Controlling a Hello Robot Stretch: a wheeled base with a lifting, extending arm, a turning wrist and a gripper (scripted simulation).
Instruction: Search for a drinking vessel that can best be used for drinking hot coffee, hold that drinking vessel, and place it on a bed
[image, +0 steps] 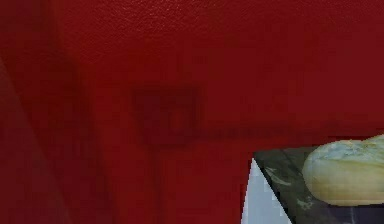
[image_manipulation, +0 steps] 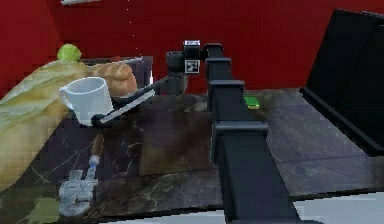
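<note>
In the forward view, a red wall (image: 150, 90) was seen, with a pale rounded loaf (image: 350, 170) on a dark surface (image: 285, 185) at four o'clock. In the arm side view, a white mug (image_manipulation: 88, 98) was shown at nine o'clock over a marbled surface (image_manipulation: 180, 140), at the far end of the gripper (image_manipulation: 104, 119). Whether it was held could not be told. A brown loaf (image_manipulation: 118, 76) lay at the mug's two o'clock. The dark arm (image_manipulation: 240, 150) rose from six o'clock.

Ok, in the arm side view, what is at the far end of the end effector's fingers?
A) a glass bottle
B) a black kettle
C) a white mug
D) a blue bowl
C: a white mug with a handle shows at the finger end of the end effector, in front of the dark marbled countertop; I cannot tell whether it is held.
</note>
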